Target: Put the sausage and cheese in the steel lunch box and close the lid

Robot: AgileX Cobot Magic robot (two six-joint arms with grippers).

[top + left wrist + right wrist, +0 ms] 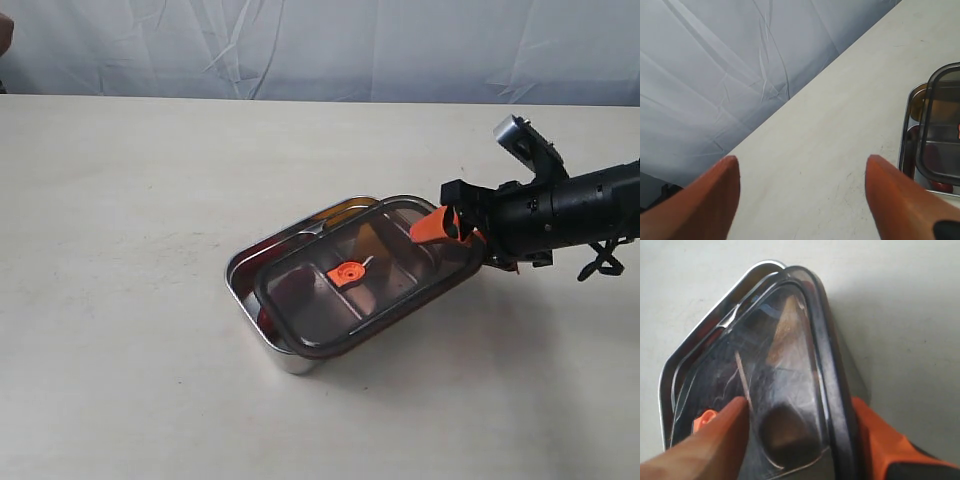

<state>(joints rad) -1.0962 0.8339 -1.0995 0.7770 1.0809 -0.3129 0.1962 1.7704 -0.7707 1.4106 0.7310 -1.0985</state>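
Note:
The steel lunch box (240, 275) lies mid-table. Over it hangs the dark tinted lid (385, 290), skewed and overhanging the box toward the right, its orange valve (350, 272) facing up. My right gripper (450, 228) is open around the lid's right rim, one finger on top and one beneath; in the right wrist view the gripper (800, 402) straddles the lid's black rim (830, 365). Through the lid the yellow-orange cheese (785, 330) shows dimly, and the red sausage (288, 287) shows in the near compartment. My left gripper (802, 160) is open over bare table, almost out of the exterior view.
A pale wrinkled cloth (320, 45) backs the far table edge. The left wrist view catches the box's rim (905, 125) and the lid's corner (940, 115) off to one side. A dark object sits at the exterior view's upper left corner (5, 35).

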